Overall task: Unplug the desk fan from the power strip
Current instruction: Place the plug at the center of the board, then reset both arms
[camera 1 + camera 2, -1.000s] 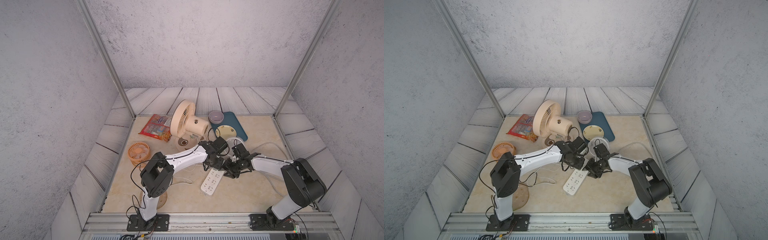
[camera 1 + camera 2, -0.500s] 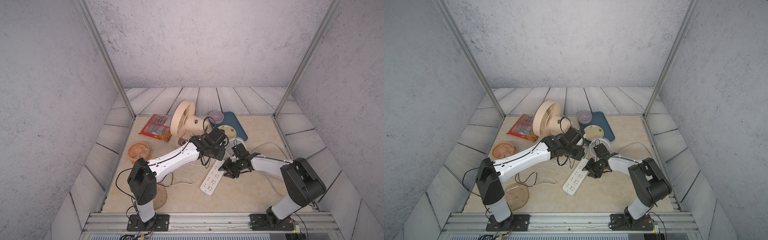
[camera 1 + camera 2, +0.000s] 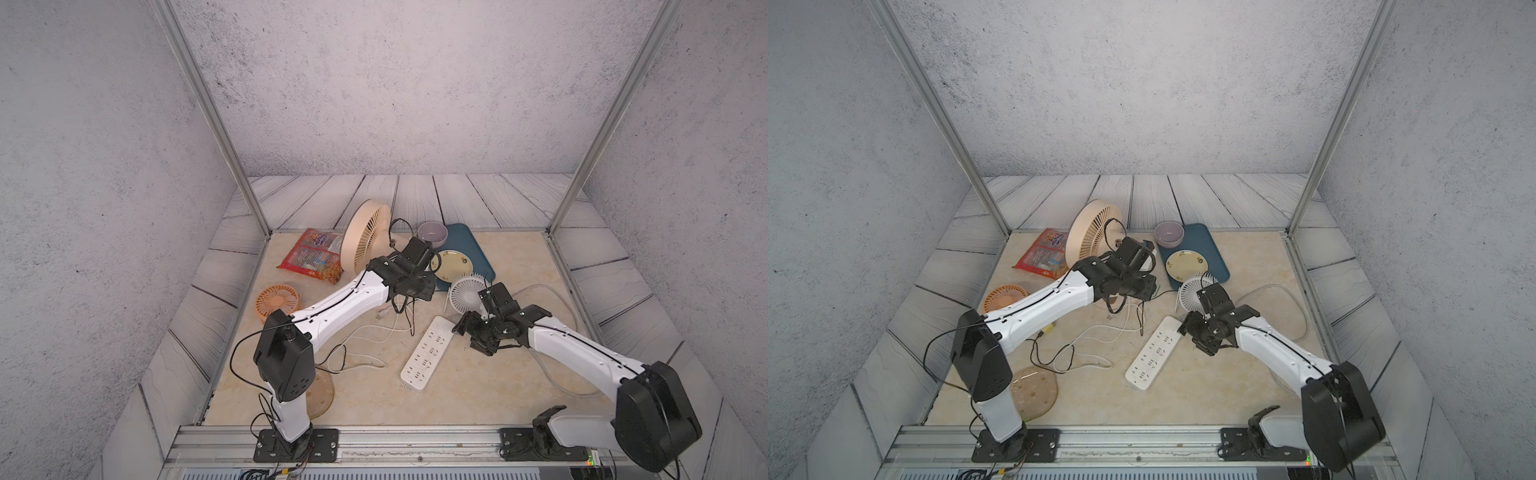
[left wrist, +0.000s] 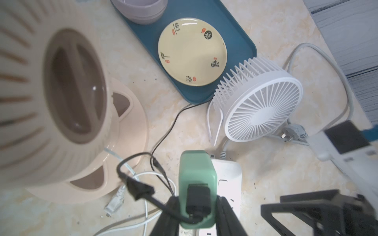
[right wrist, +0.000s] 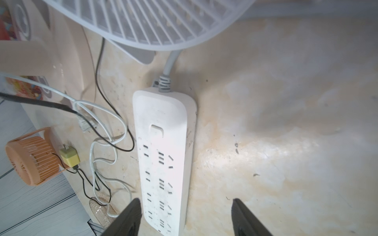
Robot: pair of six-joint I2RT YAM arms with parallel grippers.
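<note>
Quick rundown from us, going left to right. Over at 9 o'clock on the beige stone-look table (image 3: 478, 399) sits a small round orange plastic fan (image 3: 277, 300), with a little yellow plug block (image 5: 69, 156) lying near it.

The left gripper (image 4: 196, 214) is clamped on a mint-green plastic plug adapter (image 4: 197, 179) with a black cable (image 4: 143, 190) coming out of it. It's holding that up near the base of the big beige round plastic desk fan (image 3: 365, 241) at 12 o'clock.

The long flat white plastic power strip (image 3: 428, 353) lies flat about dead centre, running from 7 to 1 o'clock, apart from the adapter.

The right gripper (image 5: 185, 201) is right by the strip's 1 o'clock end, jaws spread wide and gripping nothing; whether it touches the strip, we can't tell. Just past it, at 1 o'clock, stands a small white plastic fan (image 3: 465, 291).
</note>
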